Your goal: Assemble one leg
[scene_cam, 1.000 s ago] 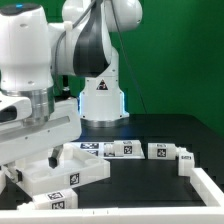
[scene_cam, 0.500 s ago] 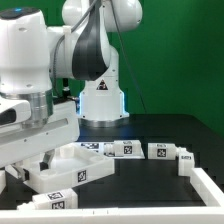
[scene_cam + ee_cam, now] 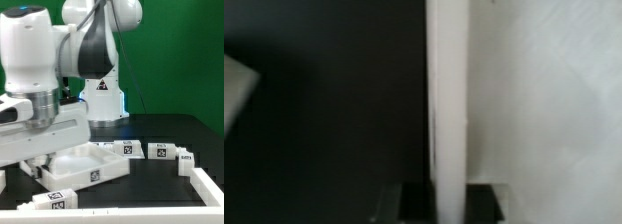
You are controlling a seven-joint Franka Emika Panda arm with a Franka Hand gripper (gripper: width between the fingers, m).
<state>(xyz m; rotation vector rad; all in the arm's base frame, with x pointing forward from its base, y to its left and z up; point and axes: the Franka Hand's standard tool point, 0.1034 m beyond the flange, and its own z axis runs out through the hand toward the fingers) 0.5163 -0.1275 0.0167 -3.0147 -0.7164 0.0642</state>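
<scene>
Gripper: it is seen in the wrist view set down over the raised edge of the panel.
Fingers: they are shown as two dark blocks, one on each side of the edge, drawn in close against it with no gap seen; the edge is pinched between them.
Held thing: only the panel is gripped; no leg is touched by the fingers.
Panel: it is laid flat and low on the black table, under the arm, toward the exterior view's left.
First leg: it is laid on its side on the table just beside the panel's far corner; whether the two touch cannot be told.
Second leg: it is laid on the table toward the exterior view's right of the first, apart from the panel.
Third leg: it is laid just beside the second, farthest toward the exterior view's right, well apart from the gripper.
Tags: black-and-white squares are carried on the legs.
</scene>
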